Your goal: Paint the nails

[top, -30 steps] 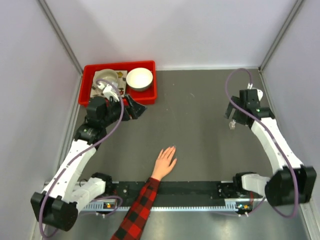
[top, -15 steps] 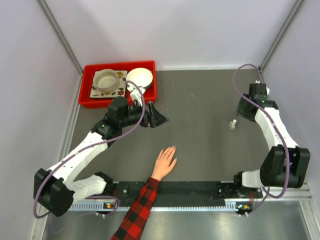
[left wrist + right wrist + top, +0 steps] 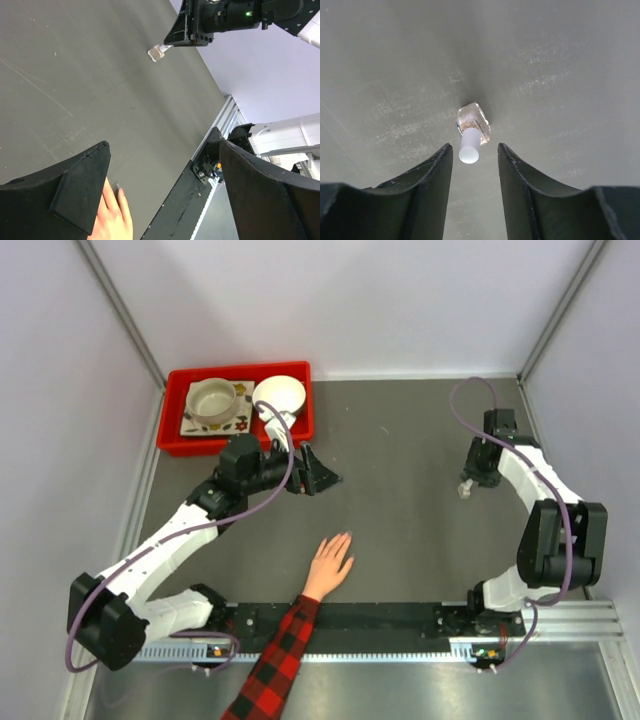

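Since half a second ago the right gripper (image 3: 474,148) has swung over the one nail polish bottle (image 3: 474,122), fingers spread either side of its white cap. One human hand (image 3: 329,566) lies flat mid-table, nails (image 3: 120,188) near the released, empty left gripper (image 3: 164,145). Two bowls (image 3: 279,397) sit in one red tray (image 3: 240,369).

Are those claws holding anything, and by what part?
Nothing yet. The right gripper hangs open over the white bottle cap; the left gripper is open, empty.
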### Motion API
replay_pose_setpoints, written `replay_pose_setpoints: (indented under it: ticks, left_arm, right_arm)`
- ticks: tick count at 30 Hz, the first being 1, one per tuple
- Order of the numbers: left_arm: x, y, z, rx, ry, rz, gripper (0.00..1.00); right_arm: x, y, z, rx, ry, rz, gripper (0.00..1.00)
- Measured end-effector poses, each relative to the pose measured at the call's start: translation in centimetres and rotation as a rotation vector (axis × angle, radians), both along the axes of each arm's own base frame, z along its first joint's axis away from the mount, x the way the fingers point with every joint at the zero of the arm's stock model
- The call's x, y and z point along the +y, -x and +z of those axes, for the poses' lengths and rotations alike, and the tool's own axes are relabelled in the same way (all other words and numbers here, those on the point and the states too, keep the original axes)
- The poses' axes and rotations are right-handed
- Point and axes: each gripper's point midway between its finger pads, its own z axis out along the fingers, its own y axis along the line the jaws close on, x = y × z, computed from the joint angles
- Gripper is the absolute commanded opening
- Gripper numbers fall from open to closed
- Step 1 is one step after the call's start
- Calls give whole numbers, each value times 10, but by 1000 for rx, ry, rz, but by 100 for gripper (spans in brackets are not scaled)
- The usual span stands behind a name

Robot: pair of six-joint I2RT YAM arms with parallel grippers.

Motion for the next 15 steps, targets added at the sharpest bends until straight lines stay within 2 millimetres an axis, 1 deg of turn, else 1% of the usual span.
replay_pose_setpoints:
  ticks: [4, 7, 11, 15]
  left_arm:
    - [0, 0, 1, -1, 5, 1, 94]
    - [-1, 0, 0, 1, 5, 3, 94]
    - [-1, 0, 0, 0, 5, 3, 94]
    - [-2, 0, 0, 1, 4, 3, 94]
  right_arm:
    - [3, 1, -7, 27, 12, 11, 42]
    - [4, 2, -9, 36, 16, 13, 38]
    - [4, -2, -9, 36, 25, 16, 33]
    - [5, -3, -9, 39, 39, 23, 31]
